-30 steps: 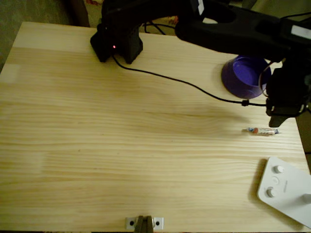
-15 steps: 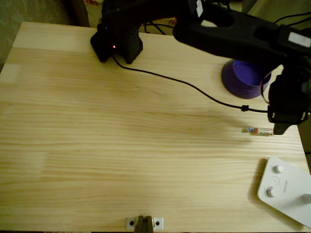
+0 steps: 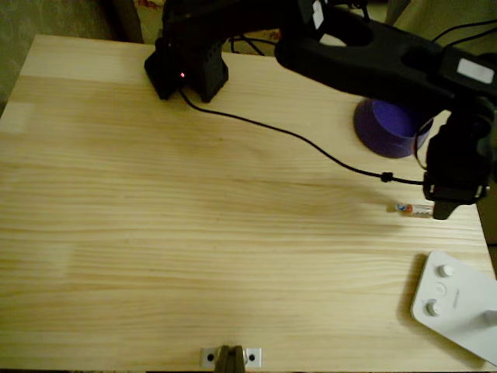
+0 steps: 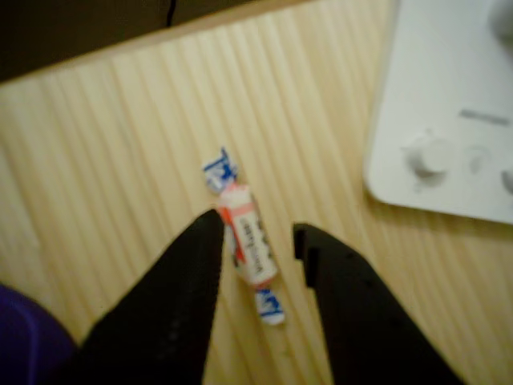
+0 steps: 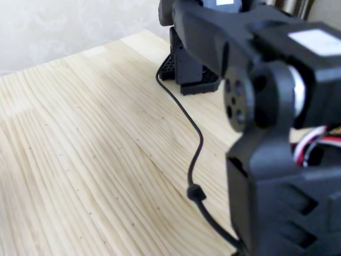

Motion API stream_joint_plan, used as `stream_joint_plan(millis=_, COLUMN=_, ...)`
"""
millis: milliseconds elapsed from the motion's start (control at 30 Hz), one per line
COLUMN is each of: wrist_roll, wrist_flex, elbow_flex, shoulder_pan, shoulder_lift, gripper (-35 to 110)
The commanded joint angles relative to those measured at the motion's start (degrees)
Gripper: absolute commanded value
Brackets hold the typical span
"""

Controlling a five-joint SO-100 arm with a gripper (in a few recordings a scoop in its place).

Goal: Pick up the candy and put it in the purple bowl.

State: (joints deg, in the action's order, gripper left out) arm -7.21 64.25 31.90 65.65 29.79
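Observation:
The candy point(image 4: 244, 237) lies flat on the wooden table, a small wrapped stick with red print and blue twisted ends. In the wrist view my gripper point(image 4: 258, 233) is open, its two black fingers straddling the candy's middle, apart from the wrapper. In the overhead view the candy point(image 3: 410, 208) lies near the table's right edge, its right end hidden under my gripper point(image 3: 444, 208). The purple bowl point(image 3: 382, 128) stands farther back on the right, partly covered by my arm. A purple edge of the bowl point(image 4: 24, 341) sits at the wrist view's lower left.
A white device with round knobs point(image 3: 454, 303) lies at the table's front right corner, close to the candy; it is the white device point(image 4: 449, 112) at the wrist view's right. A black cable point(image 3: 295, 140) runs across the table from the arm's base point(image 3: 186, 66).
My gripper has moved down over the candy's right end, covering more of it. The arm has shifted further over the bowl. The candy has not moved.

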Motion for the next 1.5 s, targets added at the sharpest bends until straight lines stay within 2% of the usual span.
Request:
stream_joint_plan(millis=0, wrist_roll=0.0, wrist_flex=-0.5, elbow_flex=0.8, shoulder_pan=1.4, shoulder_lift=9.2, gripper=18)
stream_joint_plan(millis=1267, wrist_roll=-0.4, wrist_flex=-1.0, elbow_flex=1.0, shoulder_pan=3.1, shoulder_lift=7.8, gripper=18)
stream_joint_plan(millis=1400, wrist_roll=0.3, wrist_flex=2.8, elbow_flex=-5.5, shoulder_pan=3.3, shoulder_lift=4.8, gripper=18)
stream_joint_plan(millis=1467, wrist_roll=0.5, wrist_flex=10.3, elbow_flex=-21.6, shoulder_pan=3.3, shoulder_lift=-2.9, gripper=18)
